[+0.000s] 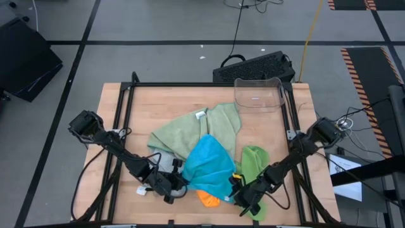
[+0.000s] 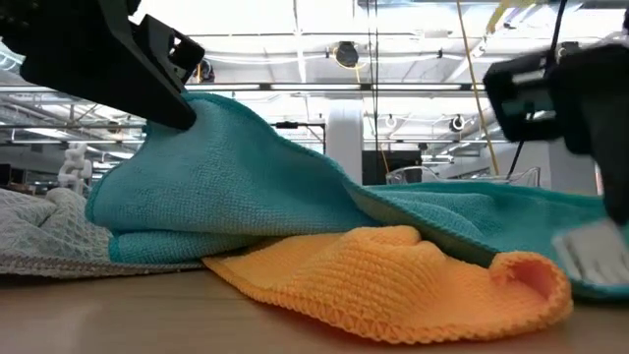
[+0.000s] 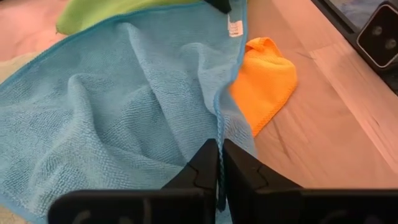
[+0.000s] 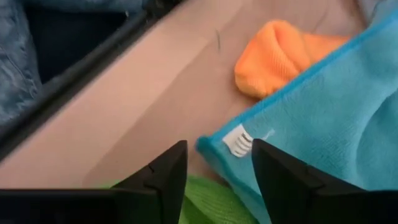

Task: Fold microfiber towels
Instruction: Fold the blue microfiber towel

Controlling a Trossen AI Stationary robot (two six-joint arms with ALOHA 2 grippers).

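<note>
We see the top towel point(image 1: 209, 164) at lower centre of the high view, overlying another towel point(image 1: 208, 198) at its lower edge, between the left gripper point(image 1: 179, 184) and right gripper point(image 1: 238, 193).

L hand point(image 3: 219, 180) pinched closed; R hand point(image 4: 219, 171) fingers apart.

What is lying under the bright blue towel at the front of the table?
An orange towel sticks out from under the bright blue towel; its far part is covered. The blue one also overlaps a sage green towel and a grey one. Anything deeper is hidden.
</note>
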